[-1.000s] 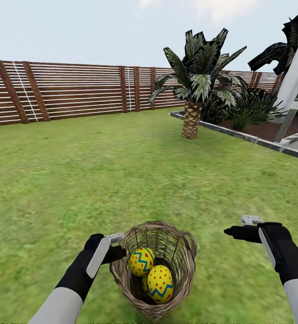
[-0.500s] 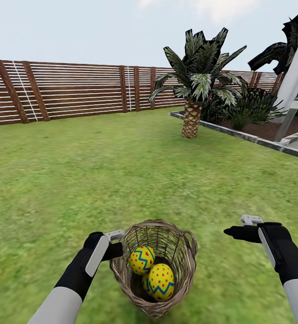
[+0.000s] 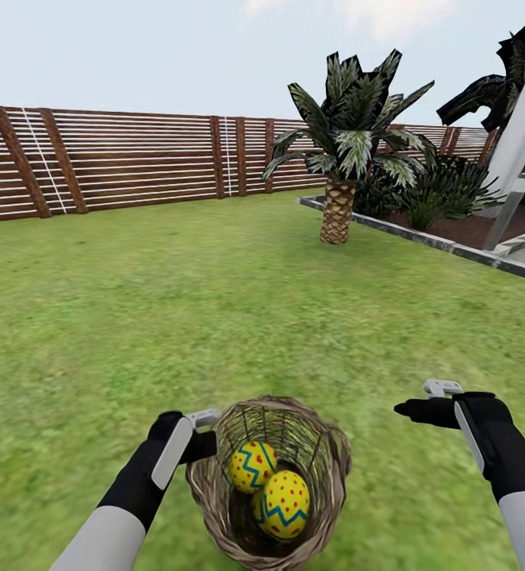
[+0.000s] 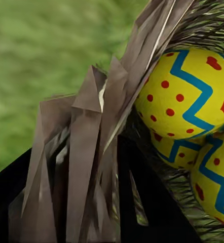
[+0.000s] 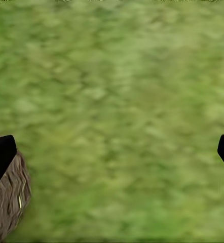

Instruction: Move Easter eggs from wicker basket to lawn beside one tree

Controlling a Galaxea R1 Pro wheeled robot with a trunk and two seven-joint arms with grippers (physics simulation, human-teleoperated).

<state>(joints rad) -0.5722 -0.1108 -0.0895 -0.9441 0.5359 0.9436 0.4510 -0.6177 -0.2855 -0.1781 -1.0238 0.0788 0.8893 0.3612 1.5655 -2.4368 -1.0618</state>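
The left gripper (image 3: 203, 432) is clamped on the wicker basket (image 3: 215, 507) rim, which tilts toward the robot on the lawn (image 3: 175, 301); a slip could spill the yellow, red-dotted Easter eggs (image 3: 282, 503) inside. A third egg seems half-hidden beneath. The right gripper (image 3: 421, 400) hovers apart, holding nothing.

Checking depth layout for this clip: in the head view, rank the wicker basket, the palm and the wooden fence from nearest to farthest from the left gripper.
1. wicker basket, right at the left gripper, whose fingers are at its rim.
2. palm, far ahead on the right, at the lawn's edge.
3. wooden fence, beyond it along the back.
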